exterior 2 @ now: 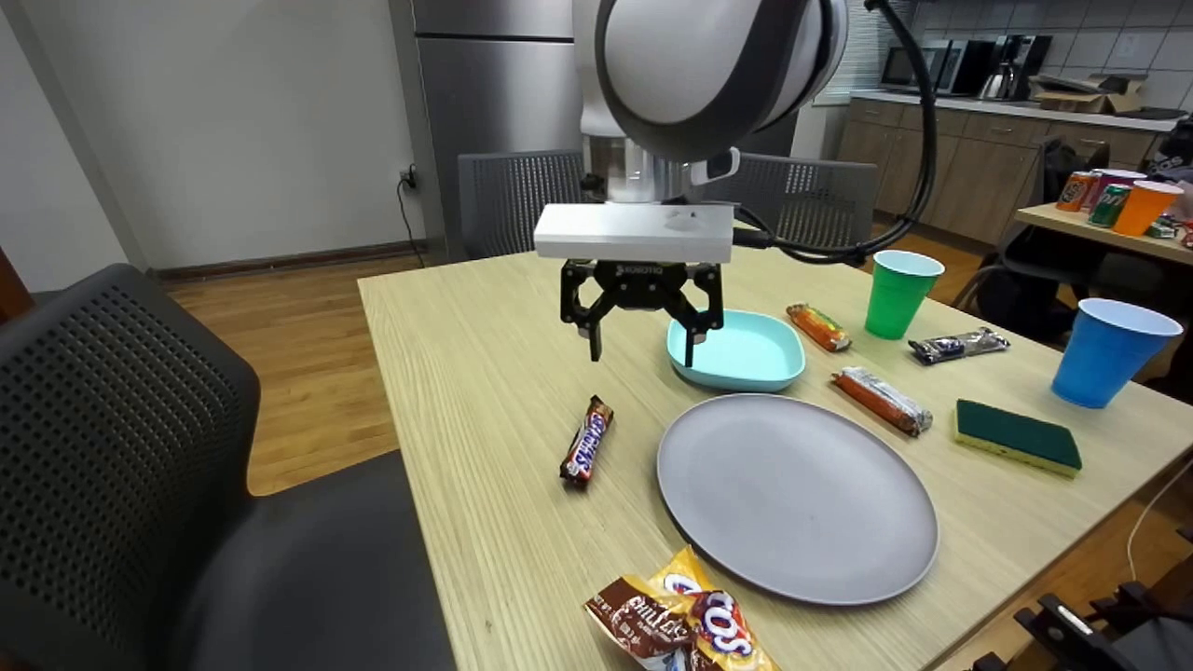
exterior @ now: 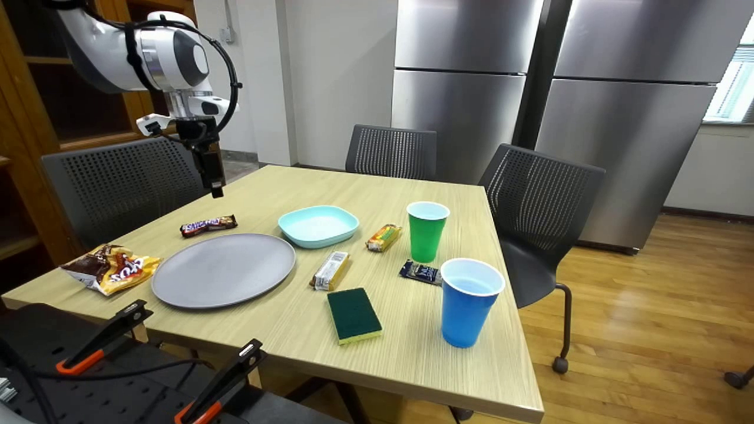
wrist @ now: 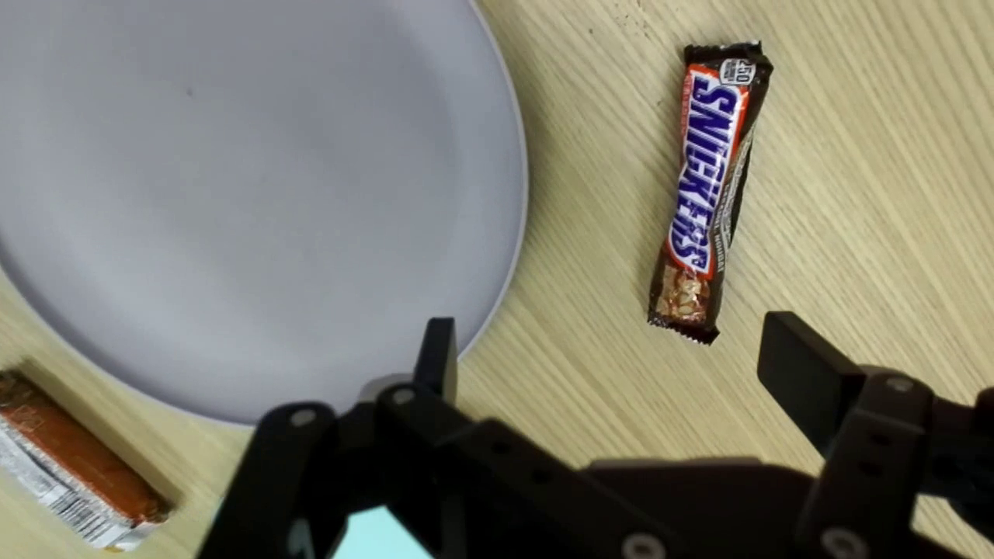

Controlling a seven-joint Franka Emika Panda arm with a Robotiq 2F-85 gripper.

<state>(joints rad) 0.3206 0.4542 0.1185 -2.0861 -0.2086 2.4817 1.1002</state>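
My gripper (wrist: 609, 322) hangs open above the table, its two black fingers wide apart and nothing between them. In the wrist view, a Snickers bar (wrist: 703, 186) in a dark wrapper lies just beyond the fingertips, between their lines. To its left is a flat grey plate (wrist: 256, 194), partly behind the left finger. An exterior view shows the gripper (exterior 2: 643, 358) well above the tabletop, near a light blue dish (exterior 2: 746, 354), with the Snickers bar (exterior 2: 587, 443) lower and nearer the camera. The gripper touches nothing.
An orange-brown wrapped bar (exterior 2: 881, 401) and a yellow one (exterior 2: 818, 327) lie past the plate. Farther along are a green cup (exterior: 427, 235), a blue cup (exterior: 468, 306), a dark wrapper (exterior: 420, 272) and a sponge (exterior: 354, 315). A crumpled snack bag (exterior: 112, 269) borders the plate. Chairs surround the table.
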